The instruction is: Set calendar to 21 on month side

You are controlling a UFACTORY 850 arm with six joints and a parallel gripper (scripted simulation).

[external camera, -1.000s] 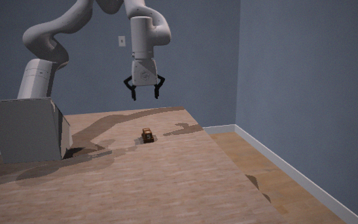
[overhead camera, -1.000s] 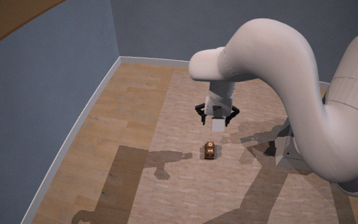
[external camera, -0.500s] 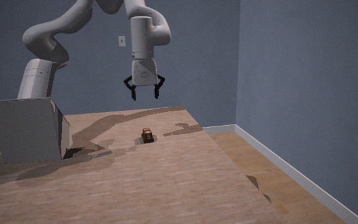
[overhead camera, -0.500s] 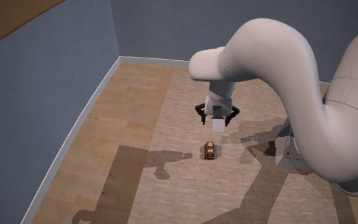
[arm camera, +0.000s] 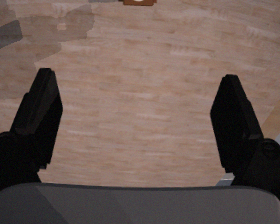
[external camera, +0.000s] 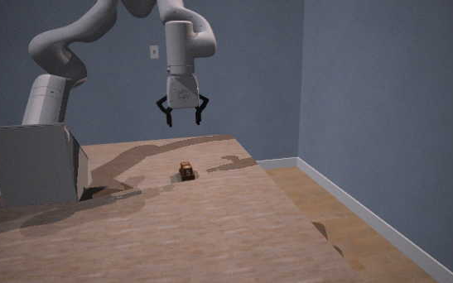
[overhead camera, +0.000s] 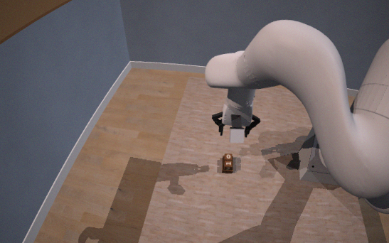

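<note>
Hovering with fingers (overhead camera: 221, 130) (external camera: 169, 119) spread and empty, calendar (overhead camera: 227, 168) (external camera: 186, 171) (arm camera: 141, 3) lying below, toward the surface's (overhead camera: 184, 213) (external camera: 161, 232) (arm camera: 136, 115) far edge in the exterior view.

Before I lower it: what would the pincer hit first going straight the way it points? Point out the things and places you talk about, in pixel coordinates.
Probably the wooden table top (overhead camera: 191, 213) (external camera: 161, 232) (arm camera: 136, 120); the small brown calendar (overhead camera: 227, 168) (external camera: 186, 171) (arm camera: 139, 2) seems just off that line, though depth is unclear.

the arm arches up and over, its wrist pointing down; the hand (overhead camera: 234, 133) (external camera: 184, 123) (arm camera: 138, 90) hangs wide open, fingers apart, high above the desk.
</note>
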